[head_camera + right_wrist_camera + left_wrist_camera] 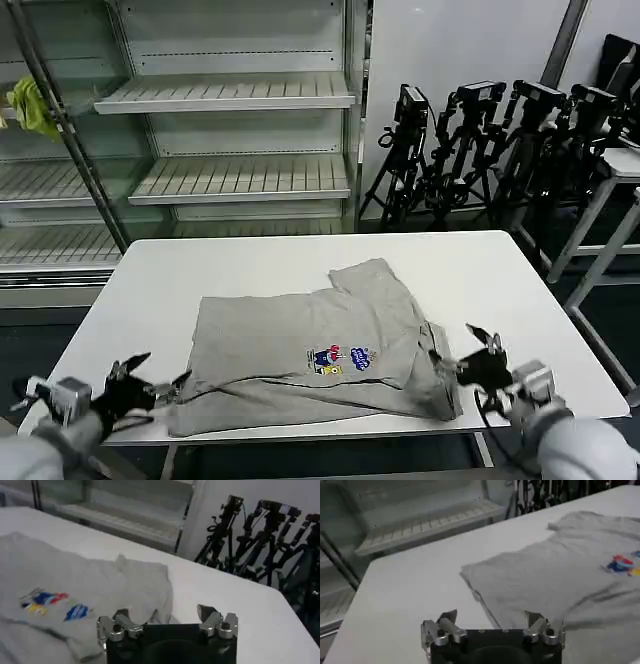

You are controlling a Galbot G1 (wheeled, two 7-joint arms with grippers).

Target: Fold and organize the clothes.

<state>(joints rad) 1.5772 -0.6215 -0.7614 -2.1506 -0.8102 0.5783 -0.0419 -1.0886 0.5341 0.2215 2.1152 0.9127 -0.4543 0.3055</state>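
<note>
Between left hand point(152, 383) and right hand point(465, 354), both spread wide, empty: grey T-shirt point(310, 345).

Light grey T-shirt point(310, 355) at lower centre of the head view, plain except for a small chest print point(340, 360) in red, blue and yellow. White table point(180, 280) beneath it; pale, slatted shelves point(230, 95) across the upper left; yellow-green cloth point(30, 108) at the far left edge; black tripods point(480, 150) at upper right against a white wall. Left gripper point(150, 385) and right gripper point(468, 352) with silver-grey fingers on black bodies.
</note>
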